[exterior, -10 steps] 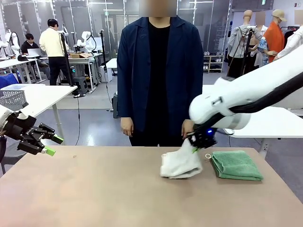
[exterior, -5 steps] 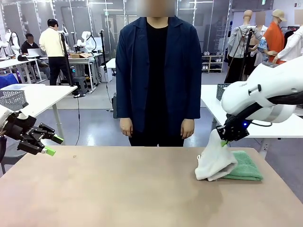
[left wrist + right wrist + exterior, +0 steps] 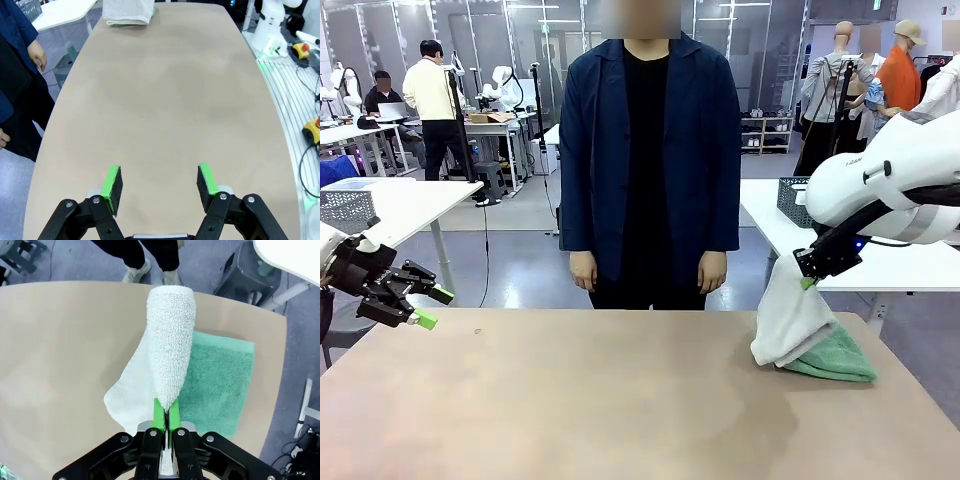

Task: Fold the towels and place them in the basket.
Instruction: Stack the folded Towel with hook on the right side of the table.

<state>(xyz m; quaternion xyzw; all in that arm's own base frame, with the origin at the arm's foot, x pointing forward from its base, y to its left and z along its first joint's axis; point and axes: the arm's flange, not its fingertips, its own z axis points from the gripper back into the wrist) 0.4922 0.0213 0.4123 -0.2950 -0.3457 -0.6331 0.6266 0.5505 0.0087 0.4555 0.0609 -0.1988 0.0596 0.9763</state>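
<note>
Towels, 2 items, catalogued by view.

Front view: cream-white towel (image 3: pixel 790 322) hangs limp from the right gripper (image 3: pixel 809 281), pinched at its upper edge, its lower part draped on the folded green towel (image 3: pixel 832 353) that lies flat at the table's (image 3: pixel 570 410) right side. Left gripper (image 3: pixel 420 306) hovers at the table's left edge, jaws wide, holding nothing. A person (image 3: pixel 645 160) stands at the far side, hands down.

Left wrist view: green pads (image 3: pixel 112 183) stand well apart over bare table; the towels show at the far end.

Right wrist view: jaws pressed narrow on a fold of the cream-white towel, which overlaps the green towel's left side.

Handling, as judged: light, soft terry; sags and unfolds easily, not fragile. Best taken at a folded edge, pinching all layers together.
</note>
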